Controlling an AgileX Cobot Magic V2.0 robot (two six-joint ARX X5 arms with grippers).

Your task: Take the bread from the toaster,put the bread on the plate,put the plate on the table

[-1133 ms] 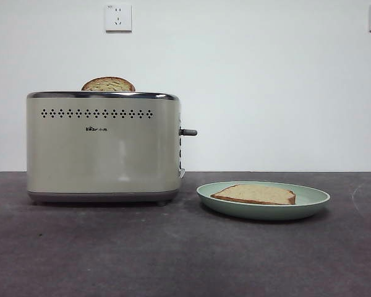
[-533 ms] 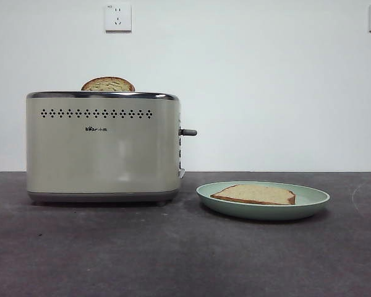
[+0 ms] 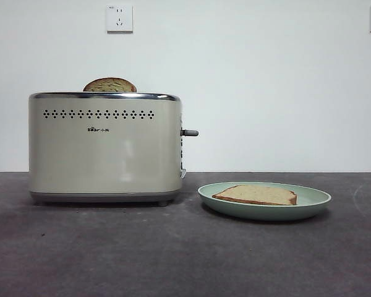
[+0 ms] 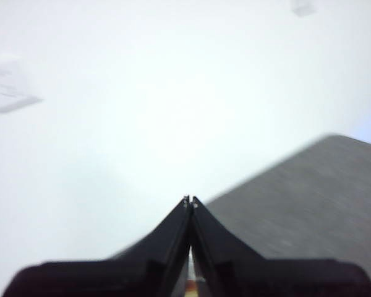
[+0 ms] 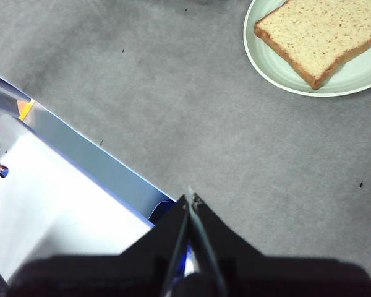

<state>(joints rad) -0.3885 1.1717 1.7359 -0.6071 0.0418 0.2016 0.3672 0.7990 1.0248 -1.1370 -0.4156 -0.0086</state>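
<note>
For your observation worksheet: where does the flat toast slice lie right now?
In the front view the bread lies flat on the plate, which rests on the table beside the toaster, on its lever side.

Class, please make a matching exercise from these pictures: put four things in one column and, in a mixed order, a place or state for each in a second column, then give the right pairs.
Things:
1. bread
2. second slice
3. plate
4. right gripper

Places or states:
A. sticks up out of the toaster
B. shut, empty, above the table
C. lies flat on the plate
D. stands on the table beside the toaster, on its lever side

Pairs: 1-C, 2-A, 3-D, 4-B
</note>
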